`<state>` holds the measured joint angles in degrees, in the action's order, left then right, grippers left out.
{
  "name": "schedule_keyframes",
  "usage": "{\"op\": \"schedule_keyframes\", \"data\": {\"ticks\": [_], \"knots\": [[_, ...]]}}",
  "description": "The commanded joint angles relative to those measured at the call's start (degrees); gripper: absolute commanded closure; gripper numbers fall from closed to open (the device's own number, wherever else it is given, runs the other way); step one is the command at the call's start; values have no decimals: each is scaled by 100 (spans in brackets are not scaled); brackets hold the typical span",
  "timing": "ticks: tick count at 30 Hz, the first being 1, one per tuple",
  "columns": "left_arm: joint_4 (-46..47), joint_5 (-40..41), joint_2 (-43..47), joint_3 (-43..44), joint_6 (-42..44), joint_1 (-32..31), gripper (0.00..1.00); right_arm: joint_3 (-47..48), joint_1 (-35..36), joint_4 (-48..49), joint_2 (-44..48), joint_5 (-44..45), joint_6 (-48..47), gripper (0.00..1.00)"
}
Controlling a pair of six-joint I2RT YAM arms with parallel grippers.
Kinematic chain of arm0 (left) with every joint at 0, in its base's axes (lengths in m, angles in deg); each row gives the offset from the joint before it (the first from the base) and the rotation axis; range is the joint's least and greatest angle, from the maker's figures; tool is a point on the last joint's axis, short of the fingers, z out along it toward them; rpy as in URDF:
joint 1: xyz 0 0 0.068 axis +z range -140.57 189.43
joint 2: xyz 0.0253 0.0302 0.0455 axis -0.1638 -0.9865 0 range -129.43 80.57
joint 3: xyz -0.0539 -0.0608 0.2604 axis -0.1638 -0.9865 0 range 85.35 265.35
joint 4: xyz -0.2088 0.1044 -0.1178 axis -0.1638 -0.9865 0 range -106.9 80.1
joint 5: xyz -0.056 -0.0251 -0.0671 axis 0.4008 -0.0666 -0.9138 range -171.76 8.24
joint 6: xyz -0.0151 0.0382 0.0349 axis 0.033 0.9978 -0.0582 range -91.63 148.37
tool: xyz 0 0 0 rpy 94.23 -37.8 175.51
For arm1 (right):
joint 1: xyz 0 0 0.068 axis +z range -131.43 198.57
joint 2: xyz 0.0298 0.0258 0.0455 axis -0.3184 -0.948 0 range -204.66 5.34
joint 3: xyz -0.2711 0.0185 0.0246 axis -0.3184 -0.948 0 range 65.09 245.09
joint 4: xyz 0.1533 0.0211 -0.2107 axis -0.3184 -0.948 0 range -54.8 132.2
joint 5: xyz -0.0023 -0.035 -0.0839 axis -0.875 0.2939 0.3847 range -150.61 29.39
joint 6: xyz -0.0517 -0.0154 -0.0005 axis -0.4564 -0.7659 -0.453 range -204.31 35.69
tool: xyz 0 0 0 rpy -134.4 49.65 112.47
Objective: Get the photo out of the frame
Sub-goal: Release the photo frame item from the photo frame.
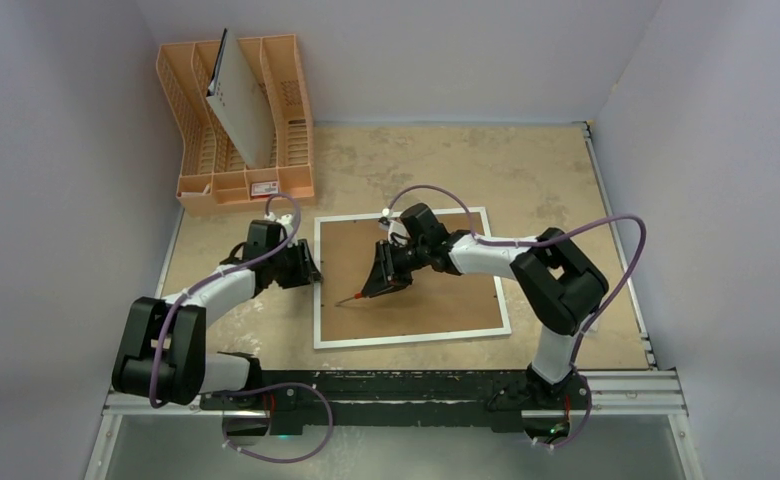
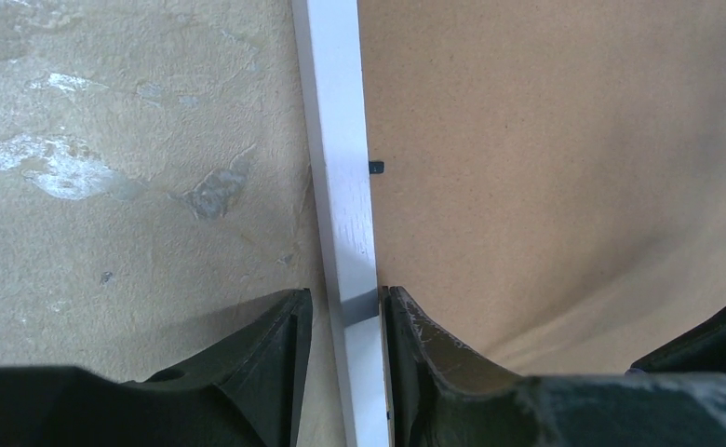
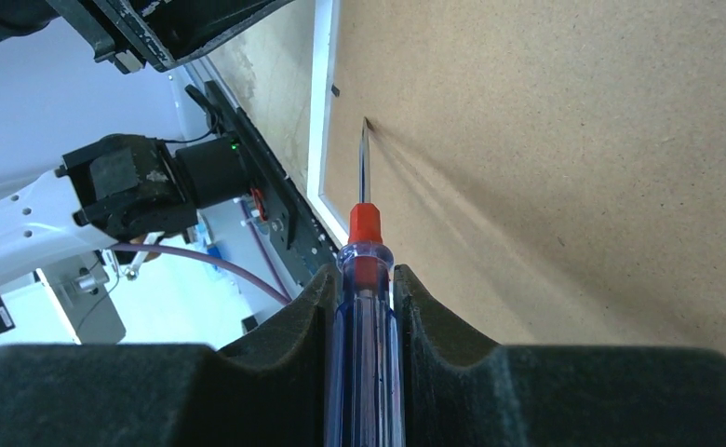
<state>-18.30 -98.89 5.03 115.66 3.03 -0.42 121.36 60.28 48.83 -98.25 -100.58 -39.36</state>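
From above, the large flat white-bordered picture frame (image 1: 446, 295) lies brown fibreboard back up on the tabletop (image 1: 566, 180). The photo is not visible and is presumably beneath that back. The left pincer (image 1: 312, 270) sits at the frame's left border.

In the left wrist view its jaws stand apart astride that border, with a sliver of tabletop showing outside.

In the right wrist view the right pincer (image 3: 364, 275) is clamped on a blue-handled, red-collared screwdriver (image 3: 363, 223), its tip on the back near a small dark tab (image 3: 335, 91).

With the frame unpinched, a push could skid it, or the tip could slip and gouge the back.
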Motion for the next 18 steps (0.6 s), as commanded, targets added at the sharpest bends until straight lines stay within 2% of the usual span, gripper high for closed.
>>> {"op": "schedule_keyframes", "data": {"ticks": [1,7,18], "knots": [[35,141,-91,19,161,-105,65,201,21,216,-104,45,221,100],[-10,317,-136,15,174,-216,70,206,62,352,-237,-22,341,100],[23,370,-237,24,232,-357,72,335,193,449,-484,-141,439,100]]}}
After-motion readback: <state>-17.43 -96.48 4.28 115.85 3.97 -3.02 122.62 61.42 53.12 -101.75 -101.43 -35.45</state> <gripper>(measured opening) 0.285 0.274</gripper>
